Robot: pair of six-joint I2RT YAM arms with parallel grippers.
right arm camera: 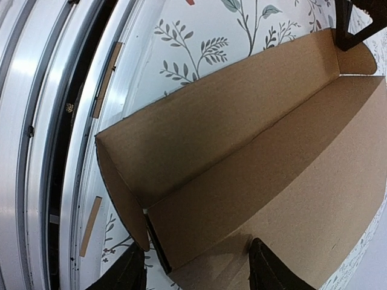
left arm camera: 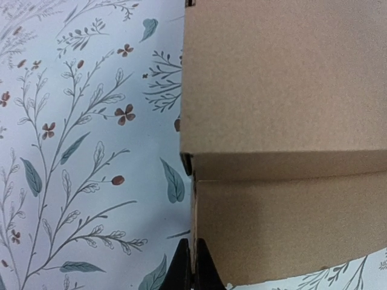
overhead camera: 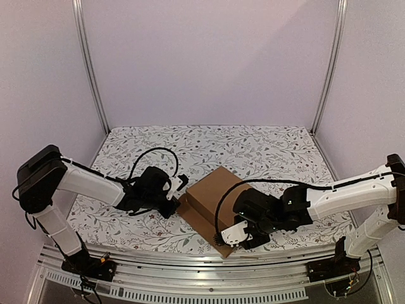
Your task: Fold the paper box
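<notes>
The paper box is a plain brown cardboard mailer lying at an angle in the middle of the table, its lid panel folded over the top. My left gripper is at the box's left corner. In the left wrist view its gripper is shut, the two dark fingertips pinching the thin edge of a side flap of the box. My right gripper is at the box's near corner. It is open, its fingers set wide on either side of that corner of the box, beside a rounded tab.
The table wears a floral cloth. An aluminium rail runs along the near edge, close under the right gripper, and fills the left of the right wrist view. Metal frame posts stand at the back corners.
</notes>
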